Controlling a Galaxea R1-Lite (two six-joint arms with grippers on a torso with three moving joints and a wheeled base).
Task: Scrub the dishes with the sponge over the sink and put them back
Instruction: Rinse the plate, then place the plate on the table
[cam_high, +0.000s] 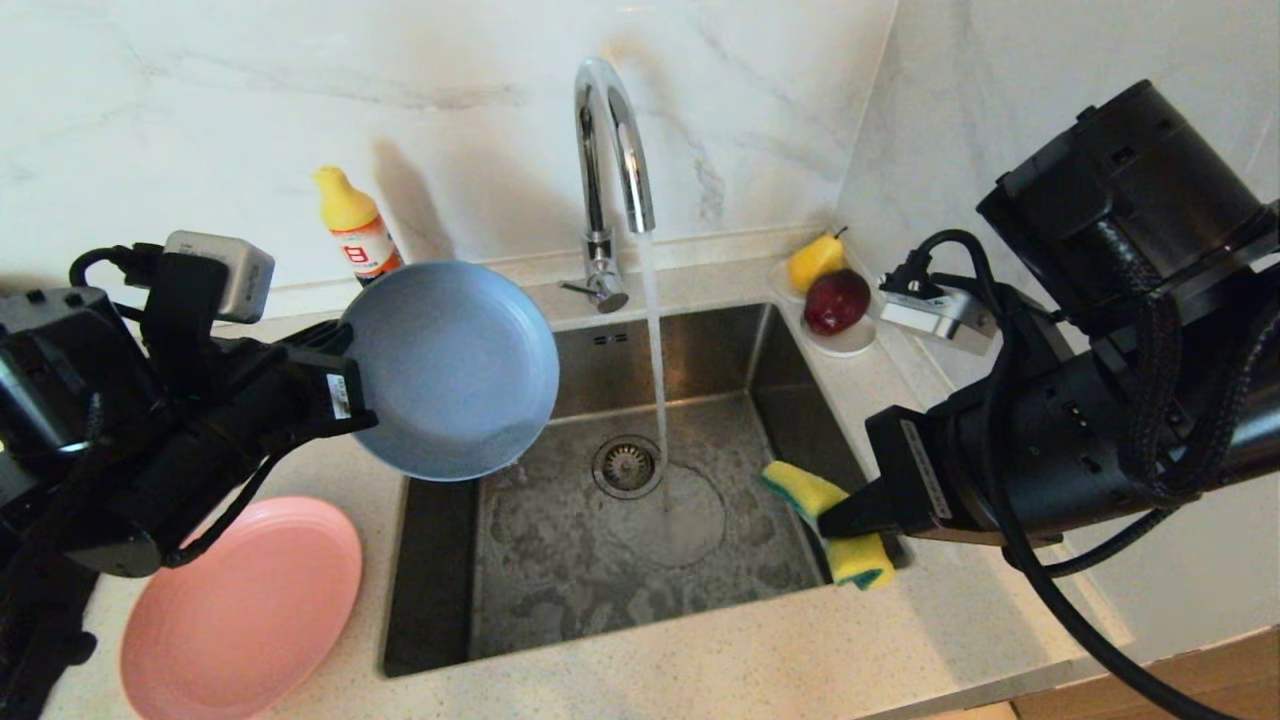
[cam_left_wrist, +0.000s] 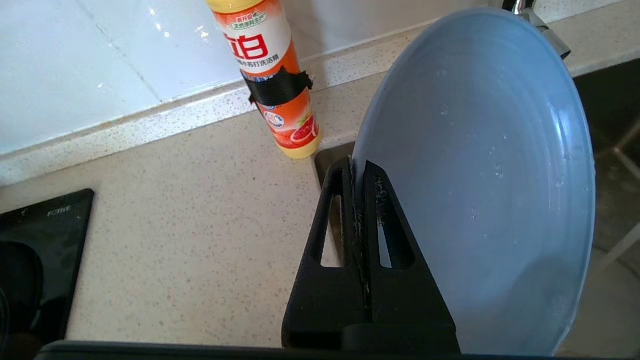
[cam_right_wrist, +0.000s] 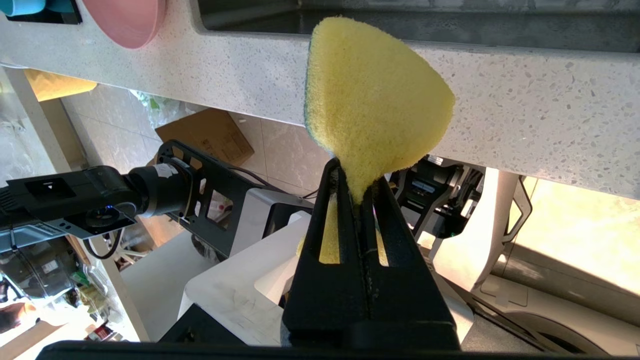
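Note:
My left gripper (cam_high: 345, 385) is shut on the rim of the grey-blue plate (cam_high: 450, 370), holding it tilted on edge above the sink's (cam_high: 560, 580) back left corner. In the left wrist view the plate (cam_left_wrist: 480, 175) rises from between the closed fingers of the gripper (cam_left_wrist: 357, 170). My right gripper (cam_high: 835, 520) is shut on the waist of the yellow-and-green sponge (cam_high: 800, 490) at the sink's right side. The sponge (cam_right_wrist: 370, 95) is squeezed in the gripper (cam_right_wrist: 357, 175). A pink plate (cam_high: 240, 610) lies on the counter left of the sink. A teal bowl's edge (cam_right_wrist: 20, 5) shows beyond it.
Water runs from the chrome tap (cam_high: 610, 150) into the basin beside the drain (cam_high: 627, 465). A detergent bottle (cam_high: 355, 225) stands at the back left. A white saucer (cam_high: 850, 345) with a pear (cam_high: 815, 260) and an apple (cam_high: 836, 300) sits back right. A black cooktop (cam_left_wrist: 40, 250) lies farther left.

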